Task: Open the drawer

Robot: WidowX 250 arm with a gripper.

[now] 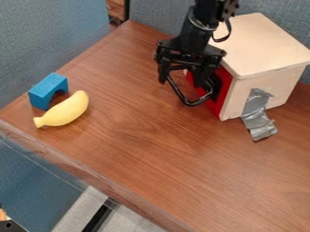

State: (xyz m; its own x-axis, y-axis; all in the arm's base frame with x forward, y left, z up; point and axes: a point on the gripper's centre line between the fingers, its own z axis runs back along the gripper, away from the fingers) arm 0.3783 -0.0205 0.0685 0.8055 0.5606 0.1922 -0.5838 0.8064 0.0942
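The black gripper (191,100) hangs at upper centre, low over the table and directly in front of the drawer's red front (223,89). That front is on the left side of a pale wooden box (266,43), and the gripper covers part of it. The drawer looks closed, its red face about level with the box's edge. Its handle is in view below the gripper, and contact between the two cannot be made out.
A blue arch block (45,91) and a yellow banana (65,110) lie at the left of the wooden table (145,149). Silver tape (257,117) runs from the box's side onto the tabletop. Blue-grey partitions (48,31) stand behind and at the left.
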